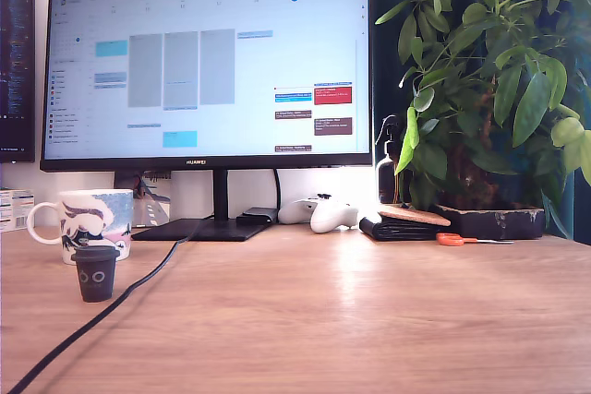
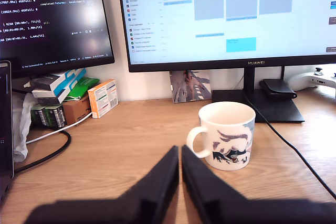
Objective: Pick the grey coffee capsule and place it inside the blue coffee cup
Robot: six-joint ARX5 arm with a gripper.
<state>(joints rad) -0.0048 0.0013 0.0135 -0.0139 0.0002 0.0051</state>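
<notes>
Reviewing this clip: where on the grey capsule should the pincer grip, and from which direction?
Grip the grey coffee capsule across its tapered side just under the wider rim, coming from above. It stands upright, apart from the blue coffee cup behind it, with the black cable on the exterior view's right.

Desk: light wooden top point(image 1: 369, 320), sheen near its middle.
Wall: plain white point(image 1: 185, 193) behind the screens.
Main monitor: large, on a black stand point(image 1: 208, 53), showing a bright calendar.
Second monitor: dark, with text lines point(image 1: 16, 53), far on the exterior view's left.
Plant: leafy green point(image 1: 489, 71), far on the exterior view's right.
Cable: black point(image 1: 102, 316), running toward the near edge.
</notes>
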